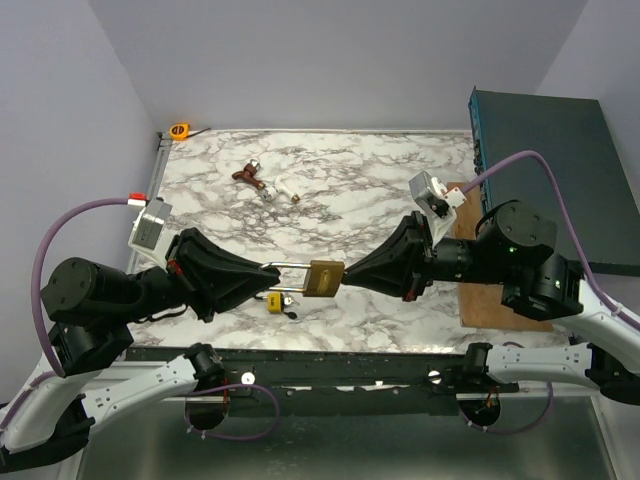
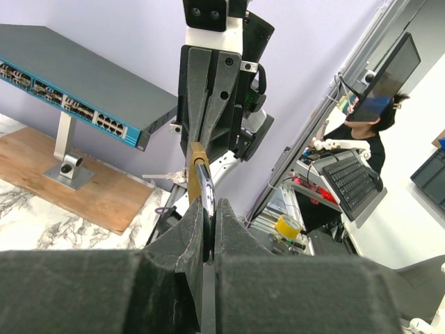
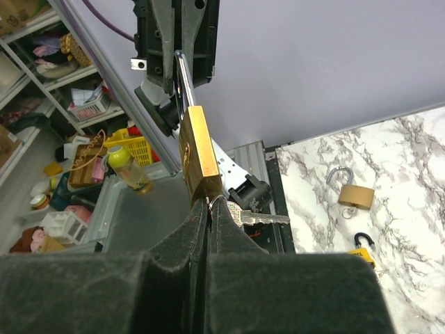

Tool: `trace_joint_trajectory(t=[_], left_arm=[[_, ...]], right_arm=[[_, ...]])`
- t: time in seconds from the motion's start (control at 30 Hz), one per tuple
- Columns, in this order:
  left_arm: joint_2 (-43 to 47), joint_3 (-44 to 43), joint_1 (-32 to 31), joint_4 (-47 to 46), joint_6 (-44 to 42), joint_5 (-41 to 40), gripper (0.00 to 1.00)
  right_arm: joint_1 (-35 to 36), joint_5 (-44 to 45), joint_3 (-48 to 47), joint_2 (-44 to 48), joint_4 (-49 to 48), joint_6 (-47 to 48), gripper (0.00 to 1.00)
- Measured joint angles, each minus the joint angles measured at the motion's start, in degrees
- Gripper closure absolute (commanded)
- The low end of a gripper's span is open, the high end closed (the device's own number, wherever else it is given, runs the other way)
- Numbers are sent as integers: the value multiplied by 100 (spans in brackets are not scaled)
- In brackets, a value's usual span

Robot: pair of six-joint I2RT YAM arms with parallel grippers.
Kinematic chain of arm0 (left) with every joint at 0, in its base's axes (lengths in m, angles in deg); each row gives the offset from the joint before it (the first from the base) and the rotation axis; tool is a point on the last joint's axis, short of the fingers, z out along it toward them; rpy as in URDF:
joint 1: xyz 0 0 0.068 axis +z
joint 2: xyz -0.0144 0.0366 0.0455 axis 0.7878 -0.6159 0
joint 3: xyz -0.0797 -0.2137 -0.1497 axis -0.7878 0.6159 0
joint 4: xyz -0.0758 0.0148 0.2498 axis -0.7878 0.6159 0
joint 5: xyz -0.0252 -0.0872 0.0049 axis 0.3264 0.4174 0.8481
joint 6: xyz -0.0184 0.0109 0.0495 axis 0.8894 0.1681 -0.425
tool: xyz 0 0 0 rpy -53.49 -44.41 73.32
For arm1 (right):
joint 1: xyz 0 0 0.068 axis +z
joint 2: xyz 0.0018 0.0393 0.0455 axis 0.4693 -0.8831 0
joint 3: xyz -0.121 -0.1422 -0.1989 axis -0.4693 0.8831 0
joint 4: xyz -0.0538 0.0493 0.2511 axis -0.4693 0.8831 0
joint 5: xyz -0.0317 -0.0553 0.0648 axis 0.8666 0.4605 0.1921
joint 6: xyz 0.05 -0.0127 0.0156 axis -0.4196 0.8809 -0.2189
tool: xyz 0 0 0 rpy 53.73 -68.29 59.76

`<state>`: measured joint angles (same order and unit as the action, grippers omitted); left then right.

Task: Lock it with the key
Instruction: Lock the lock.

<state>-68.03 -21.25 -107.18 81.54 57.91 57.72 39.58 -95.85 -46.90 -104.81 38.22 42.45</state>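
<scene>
Two-arm hold at the turn-the-key stage. I have the padlock (image 1: 325, 278) raised above the marble table (image 1: 380, 200), between the arms, so that both ends are reachable at once.

(a) Left gripper (image 1: 272, 270): fingers (image 2: 181, 243) pressed together on the steel shackle (image 1: 290, 264), with no visible gap. I judge that this grip is there to stop the lock from turning when torque is applied at the other end.

(b) Right gripper (image 1: 345, 278): fingers (image 3: 188, 243) pinched together at the keyway end of the brass body. A key (image 3: 261, 218) sticks out sideways just beside the fingertips. I read the grip as being on a key seated in the cylinder. From the wrist view, however, I cannot tell whether the pads hold a key head or the base of the body, and the visible key may be a spare on the same ring.

(c) The body, shackle and both grippers lie along one line, so a wrist roll on the right would act about the cylinder's axis. I cannot see whether the shackle is fully seated. In my judgement it must be pressed home before the key turn will lock it.

(d) A small yellow padlock (image 1: 275, 303) lies on the table below the held lock, apart from both grippers.
</scene>
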Motion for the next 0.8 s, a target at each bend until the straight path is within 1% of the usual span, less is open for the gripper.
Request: trace_joint_trajectory(t=[0.37,0.8], left_arm=[[-2,-2,-2,87,-155,22,100],[111,-260,-2,118,-168,66,100]], right_arm=[[11,13,81,131,55,74,99],[13,140,98,385,238,205,99]])
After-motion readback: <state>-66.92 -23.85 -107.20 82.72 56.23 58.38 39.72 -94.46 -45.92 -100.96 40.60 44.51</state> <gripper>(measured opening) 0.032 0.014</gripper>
